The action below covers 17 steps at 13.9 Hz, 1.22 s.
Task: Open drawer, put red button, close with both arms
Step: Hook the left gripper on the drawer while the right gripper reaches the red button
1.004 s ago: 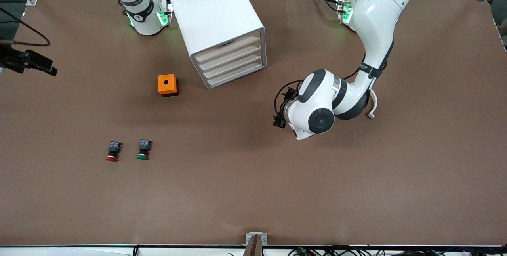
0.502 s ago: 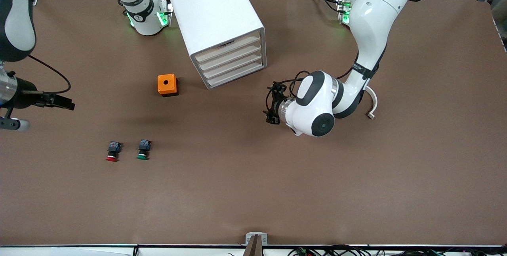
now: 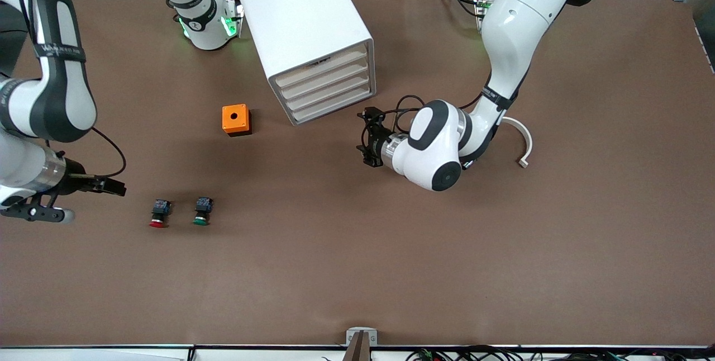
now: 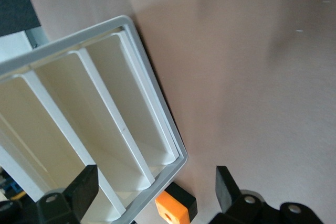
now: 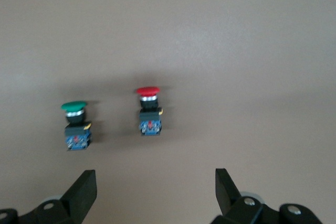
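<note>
- Left gripper (image 3: 366, 138), jaws spread wide, is hovering near the white cabinet's (image 3: 304, 31) shut drawer (image 3: 333, 105) fronts.
- Right gripper (image 3: 114, 186), jaws wide, is hanging beside the red button (image 3: 160, 213), which is lying on open table beside the green button (image 3: 202, 211).

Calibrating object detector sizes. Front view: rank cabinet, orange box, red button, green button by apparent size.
1. cabinet, by far the largest.
2. orange box.
3. red button and green button: they look alike in size and sit side by side, so no ranking between them.
</note>
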Available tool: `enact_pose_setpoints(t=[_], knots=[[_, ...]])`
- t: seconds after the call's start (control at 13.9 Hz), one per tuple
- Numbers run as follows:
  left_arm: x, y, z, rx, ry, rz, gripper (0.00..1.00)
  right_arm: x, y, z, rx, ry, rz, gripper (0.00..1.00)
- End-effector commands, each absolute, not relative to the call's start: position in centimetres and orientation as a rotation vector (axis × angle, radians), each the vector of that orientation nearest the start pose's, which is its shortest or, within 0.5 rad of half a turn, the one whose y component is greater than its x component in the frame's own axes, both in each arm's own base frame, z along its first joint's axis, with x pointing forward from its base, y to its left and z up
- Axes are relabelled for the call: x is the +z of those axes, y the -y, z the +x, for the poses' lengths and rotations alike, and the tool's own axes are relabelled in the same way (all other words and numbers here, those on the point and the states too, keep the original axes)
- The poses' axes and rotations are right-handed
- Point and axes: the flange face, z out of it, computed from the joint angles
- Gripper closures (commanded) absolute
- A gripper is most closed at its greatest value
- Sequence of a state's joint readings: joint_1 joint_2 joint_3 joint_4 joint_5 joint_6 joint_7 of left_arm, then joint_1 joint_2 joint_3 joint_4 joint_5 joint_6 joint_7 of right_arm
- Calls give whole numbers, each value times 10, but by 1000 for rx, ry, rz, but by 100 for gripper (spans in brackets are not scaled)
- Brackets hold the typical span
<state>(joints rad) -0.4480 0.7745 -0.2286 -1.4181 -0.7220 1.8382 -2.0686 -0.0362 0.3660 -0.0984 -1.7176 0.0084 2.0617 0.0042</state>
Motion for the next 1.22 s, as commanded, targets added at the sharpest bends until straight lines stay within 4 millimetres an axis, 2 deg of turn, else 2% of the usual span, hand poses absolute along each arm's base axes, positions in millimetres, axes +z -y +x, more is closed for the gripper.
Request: enact_pose_setpoints(t=[0.0,0.14,0.29,0.5,0.65,0.79,0.93,1.0,1.15], knots=[[248,474,524,-1420,-2406,1830,2,348,84,643,-13,-283,-3125,0],[249,483,517,-1480,-2483,1736,3,326,85,646,-10,-342,-3077,0],[244,496,507,-1596,-2509,1646,7,312,87,651,-41,-344,-3081,0],[240,511,492,-1672,-2564,1587,15,282,88,649,-129,-309,-3097,0],[235,513,486,-1743,-2616,1540,27,256,86,647,-189,-285,-3108,0],[232,522,467,-1841,-2616,1590,34,234,87,643,-218,-270,-3117,0],[225,526,458,-1863,-2632,1608,38,218,85,640,-216,-260,-3122,0],[217,529,451,-1894,-2640,1614,45,211,83,640,-211,-255,-3124,0],[213,537,441,-1934,-2637,1617,47,200,80,638,-203,-252,-3125,0]])
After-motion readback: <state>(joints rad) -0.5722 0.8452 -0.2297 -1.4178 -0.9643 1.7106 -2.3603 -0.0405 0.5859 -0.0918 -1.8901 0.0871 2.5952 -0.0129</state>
